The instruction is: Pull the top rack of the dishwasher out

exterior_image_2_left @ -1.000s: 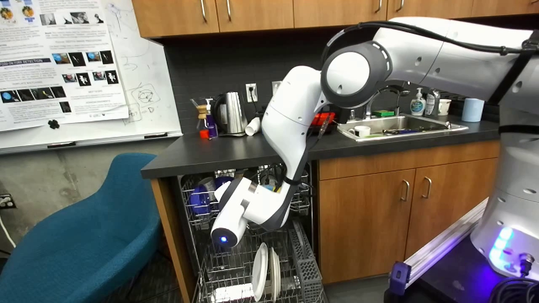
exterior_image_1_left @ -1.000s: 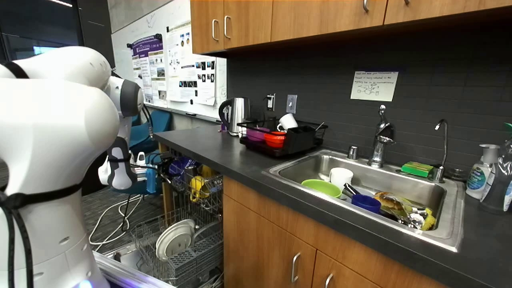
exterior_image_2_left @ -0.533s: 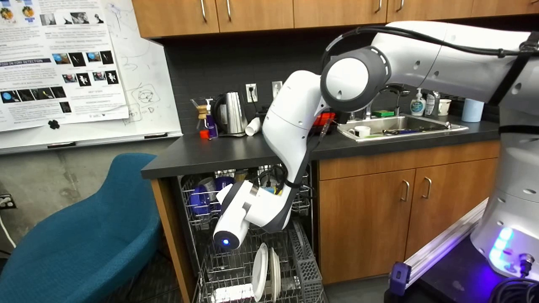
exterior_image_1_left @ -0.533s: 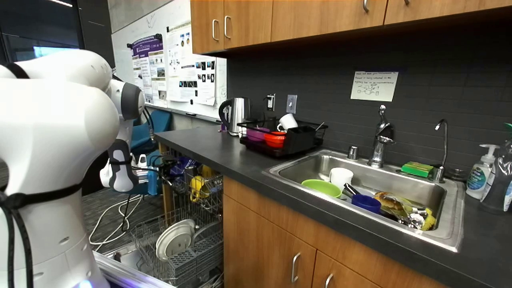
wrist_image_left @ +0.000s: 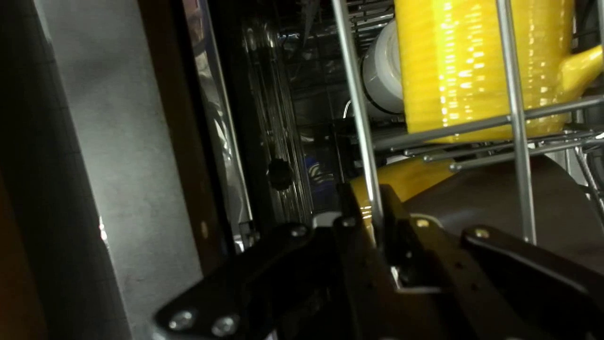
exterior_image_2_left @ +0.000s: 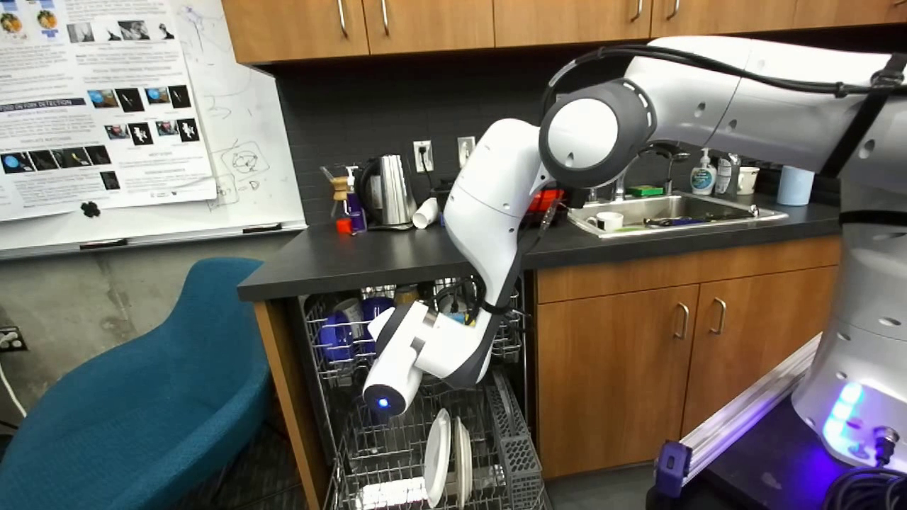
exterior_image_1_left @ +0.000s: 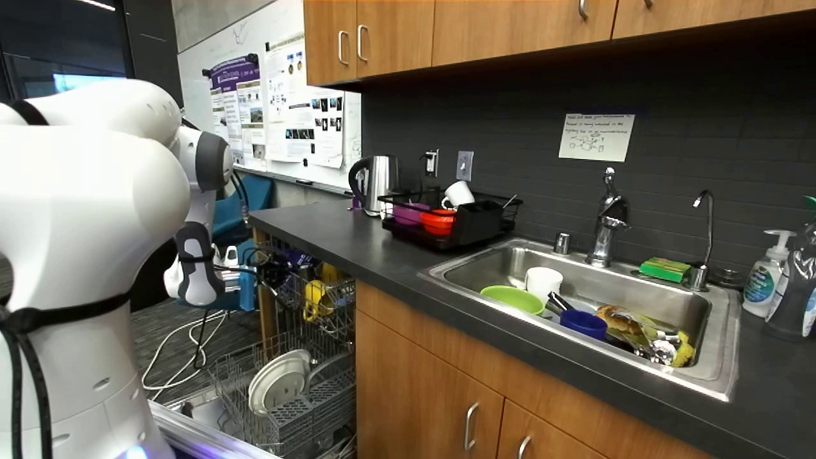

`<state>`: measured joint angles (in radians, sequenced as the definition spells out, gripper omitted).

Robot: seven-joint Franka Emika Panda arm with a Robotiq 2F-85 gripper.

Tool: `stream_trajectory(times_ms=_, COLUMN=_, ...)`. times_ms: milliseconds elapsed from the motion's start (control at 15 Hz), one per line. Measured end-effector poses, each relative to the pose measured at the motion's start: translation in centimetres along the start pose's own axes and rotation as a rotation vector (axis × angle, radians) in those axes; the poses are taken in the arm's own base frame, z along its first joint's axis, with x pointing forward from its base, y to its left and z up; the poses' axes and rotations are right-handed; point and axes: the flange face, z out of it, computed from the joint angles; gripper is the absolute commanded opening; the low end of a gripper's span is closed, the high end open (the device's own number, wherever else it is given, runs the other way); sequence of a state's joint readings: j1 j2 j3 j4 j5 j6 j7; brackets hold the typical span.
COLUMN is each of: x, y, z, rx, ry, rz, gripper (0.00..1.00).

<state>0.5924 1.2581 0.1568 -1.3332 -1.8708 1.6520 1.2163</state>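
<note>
Under counter — top rack, level (facing out)

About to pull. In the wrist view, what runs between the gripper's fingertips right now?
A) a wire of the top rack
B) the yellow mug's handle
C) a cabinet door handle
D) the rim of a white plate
A: in the wrist view, a thin metal wire of the top rack runs between the fingertips of the gripper, while the yellow mug stands off to one side.

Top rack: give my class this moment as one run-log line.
task: pull out top rack; gripper: around a rack wire, hold unclear; rack position: under counter, not pulled out; lower rack: drawn out, holding plates
</note>
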Motion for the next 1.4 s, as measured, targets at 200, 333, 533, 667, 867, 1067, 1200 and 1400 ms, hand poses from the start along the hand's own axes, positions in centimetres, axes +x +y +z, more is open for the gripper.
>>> stream_trajectory(times_ms=200, x=-0.2, y=-0.3, z=-0.3, rx=0.007, ry=0.0, rz=-0.007, gripper=0.02)
stream_trajectory(times_ms=333, x=-0.2, y=-0.4, z=-0.7, rx=0.011, ry=0.001, rz=-0.008, gripper=0.02)
stream_trajectory(times_ms=533, x=-0.3, y=-0.5, z=-1.7, rx=0.02, ry=0.005, rz=-0.016, gripper=0.02)
stream_trajectory(times_ms=667, x=-0.5, y=-0.5, z=-2.5, rx=0.023, ry=0.007, rz=-0.024, gripper=0.02)
stream_trajectory(times_ms=867, x=-1.1, y=-0.4, z=-4.0, rx=0.038, ry=0.016, rz=-0.04, gripper=0.02)
stream_trajectory(times_ms=1067, x=-1.7, y=-0.2, z=-5.2, rx=0.052, ry=0.024, rz=-0.053, gripper=0.02)
stream_trajectory(times_ms=1200, x=-1.9, y=0.0, z=-5.5, rx=0.059, ry=0.028, rz=-0.057, gripper=0.02)
stream_trajectory(times_ms=1400, x=-2.2, y=0.1, z=-5.7, rx=0.066, ry=0.042, rz=-0.063, gripper=0.02)
